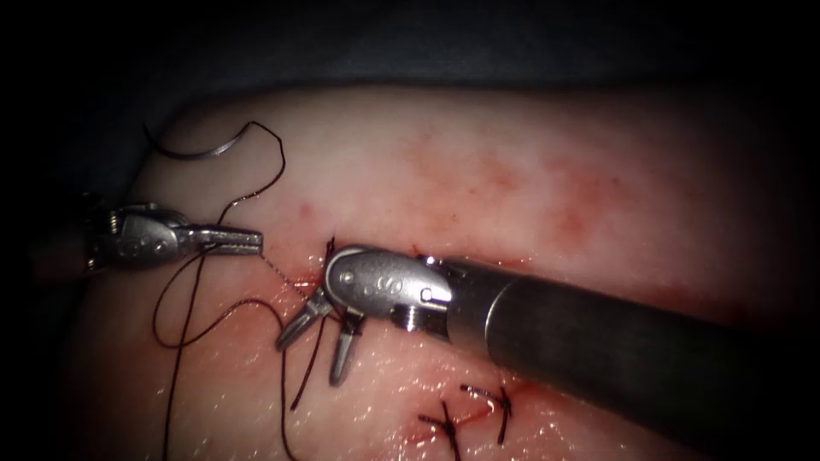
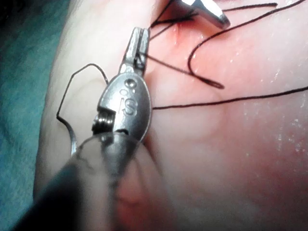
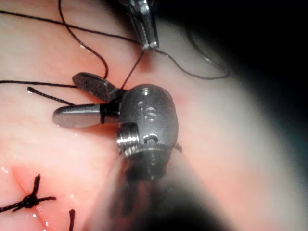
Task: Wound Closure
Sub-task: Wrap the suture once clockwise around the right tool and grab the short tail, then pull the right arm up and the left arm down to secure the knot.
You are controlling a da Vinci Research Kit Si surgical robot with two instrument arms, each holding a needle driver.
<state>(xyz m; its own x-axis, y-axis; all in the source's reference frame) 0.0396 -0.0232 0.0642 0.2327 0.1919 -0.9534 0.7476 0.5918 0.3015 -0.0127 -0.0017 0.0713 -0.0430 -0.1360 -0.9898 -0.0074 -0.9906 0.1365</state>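
Note:
My left tool (image 1: pixel 249 241) reaches in from the left of the cut, its jaws shut on the dark thread (image 1: pixel 192 299). From them a taut strand runs to the stitch site (image 1: pixel 301 286). The left tool's jaws (image 2: pixel 139 41) also pinch the thread in the left wrist view. My right tool (image 1: pixel 310 362) hovers over the cut with its jaws open and holds nothing. A loose thread end (image 3: pixel 48 95) lies between its open jaws (image 3: pixel 65 100). The curved needle (image 1: pixel 198 152) lies free on the tissue (image 1: pixel 530 171) at the far left, not in it and held by neither tool.
Two knotted stitches (image 1: pixel 474 414) with short cut ends close the cut below the right tool's shaft (image 1: pixel 615 341); one knot (image 3: pixel 29 201) is seen up close. Loops of slack thread lie on the tissue left of the cut. Red fluid (image 1: pixel 299 277) wets the cut's edges.

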